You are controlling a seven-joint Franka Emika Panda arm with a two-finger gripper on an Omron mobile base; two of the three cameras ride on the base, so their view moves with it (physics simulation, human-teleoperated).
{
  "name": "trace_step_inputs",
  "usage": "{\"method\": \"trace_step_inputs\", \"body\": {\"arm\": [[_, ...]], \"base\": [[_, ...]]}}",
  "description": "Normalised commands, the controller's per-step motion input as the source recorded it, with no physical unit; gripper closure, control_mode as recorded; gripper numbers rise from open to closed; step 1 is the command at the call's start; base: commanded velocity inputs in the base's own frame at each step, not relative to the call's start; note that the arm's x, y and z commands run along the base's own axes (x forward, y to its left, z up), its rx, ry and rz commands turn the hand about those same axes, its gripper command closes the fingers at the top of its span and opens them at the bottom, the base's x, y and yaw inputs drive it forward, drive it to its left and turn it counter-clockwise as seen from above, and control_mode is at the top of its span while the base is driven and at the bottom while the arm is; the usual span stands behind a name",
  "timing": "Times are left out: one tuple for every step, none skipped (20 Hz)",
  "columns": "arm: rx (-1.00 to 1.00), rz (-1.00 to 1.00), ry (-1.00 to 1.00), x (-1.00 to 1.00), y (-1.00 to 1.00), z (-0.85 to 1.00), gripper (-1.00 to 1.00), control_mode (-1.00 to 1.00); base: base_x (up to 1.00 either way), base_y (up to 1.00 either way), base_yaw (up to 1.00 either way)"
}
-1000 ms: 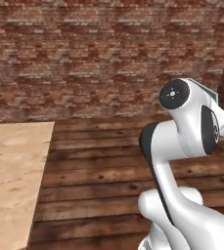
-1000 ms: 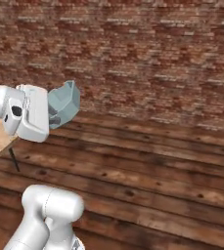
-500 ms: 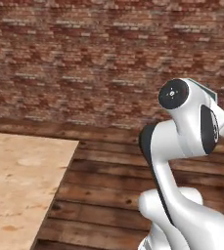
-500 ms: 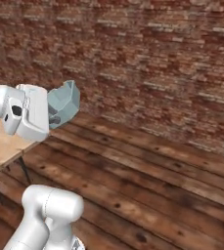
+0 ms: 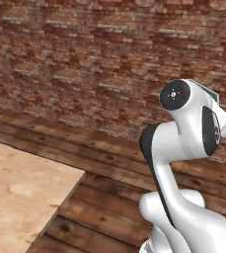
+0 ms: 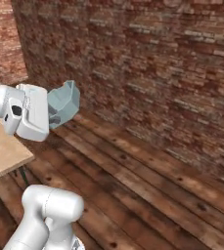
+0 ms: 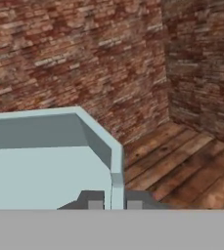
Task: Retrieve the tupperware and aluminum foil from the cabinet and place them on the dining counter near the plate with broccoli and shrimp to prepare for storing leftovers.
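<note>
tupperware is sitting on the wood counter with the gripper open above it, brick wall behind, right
Not quite. The tupperware is not on the counter; it is held up in the air, with the gripper shut on its rim. The right base view shows it carried above the plank floor, and the hand view shows the fingertips either side of its wall. The brick wall is indeed behind it.

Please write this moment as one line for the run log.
phase: carrying | gripper: shut on tupperware rim | dining counter: corner in view, nothing placed there | surroundings: brick wall, wood floor
</note>
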Motion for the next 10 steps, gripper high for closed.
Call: {"method": "trace_step_inputs", "body": {"arm": [[0.00, 0.00, 0.00, 0.00, 0.00, 0.00, 1.00, 1.00], [0.00, 0.00, 0.00, 0.00, 0.00, 0.00, 1.00, 1.00], [0.00, 0.00, 0.00, 0.00, 0.00, 0.00, 1.00, 1.00], [0.00, 0.00, 0.00, 0.00, 0.00, 0.00, 1.00, 1.00], [0.00, 0.00, 0.00, 0.00, 0.00, 0.00, 1.00, 1.00], [0.00, 0.00, 0.00, 0.00, 0.00, 0.00, 1.00, 1.00], [0.00, 0.00, 0.00, 0.00, 0.00, 0.00, 1.00, 1.00], [0.00, 0.00, 0.00, 0.00, 0.00, 0.00, 1.00, 1.00], [0.00, 0.00, 0.00, 0.00, 0.00, 0.00, 1.00, 1.00], [0.00, 0.00, 0.00, 0.00, 0.00, 0.00, 1.00, 1.00]], "base": [[1.00, -0.29, 0.46], [1.00, -0.27, 0.47], [1.00, -0.25, 0.48], [1.00, -0.24, 0.48], [1.00, -0.25, 0.48], [1.00, -0.24, 0.49], [1.00, -0.21, 0.50], [1.00, -0.15, 0.52], [1.00, -0.06, 0.56], [1.00, -0.04, 0.57]]}}
